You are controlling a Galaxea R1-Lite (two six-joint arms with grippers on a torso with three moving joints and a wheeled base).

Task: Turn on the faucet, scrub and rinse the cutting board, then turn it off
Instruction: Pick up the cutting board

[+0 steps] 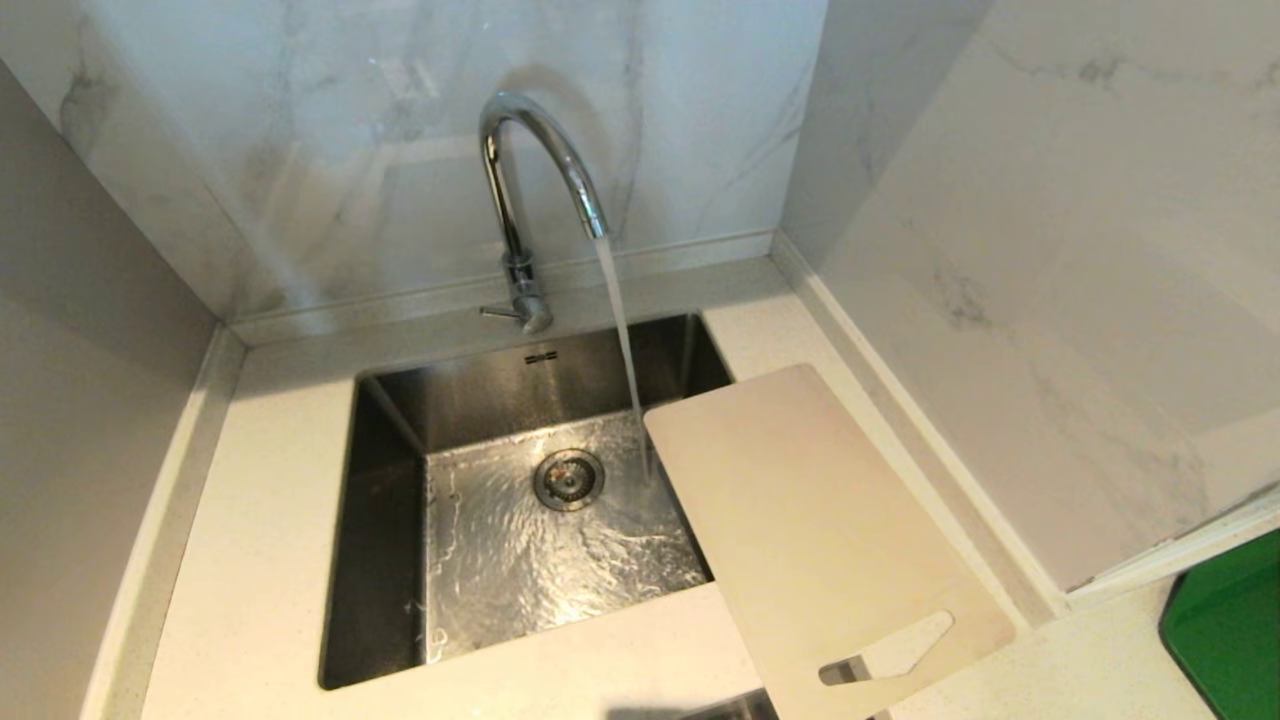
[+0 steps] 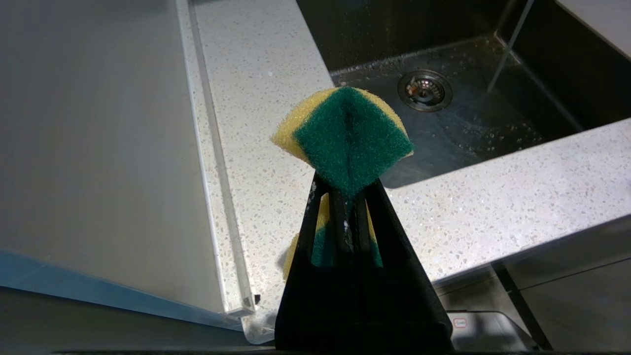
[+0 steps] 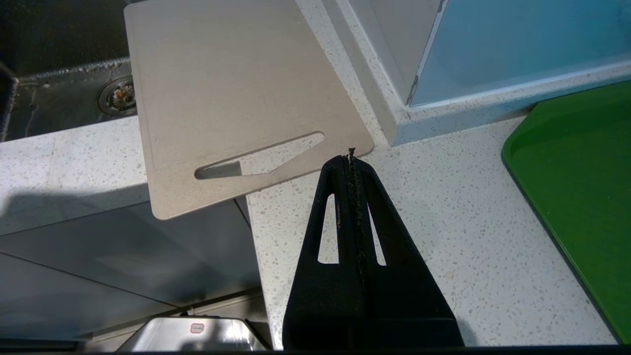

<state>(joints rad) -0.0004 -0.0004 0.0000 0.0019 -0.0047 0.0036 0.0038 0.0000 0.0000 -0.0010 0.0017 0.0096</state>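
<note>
The chrome faucet (image 1: 520,200) stands behind the sink (image 1: 385,500) and a stream of water falls from its spout onto the sink floor. The pale beige cutting board (image 1: 810,520) lies on the counter right of the sink, its far corner over the basin, its handle slot toward me. Neither arm shows in the head view. My left gripper (image 2: 347,190) hangs above the counter's front left, shut on a yellow and green sponge (image 2: 347,135). My right gripper (image 3: 351,160) is shut with nothing in it, just off the cutting board's (image 3: 231,93) near corner.
A green tray (image 1: 1225,630) lies on the counter at the far right. Marble walls close in the back and right. A grey panel (image 1: 90,400) stands on the left. The sink drain (image 1: 568,478) is wet. The counter's front edge drops off close below both grippers.
</note>
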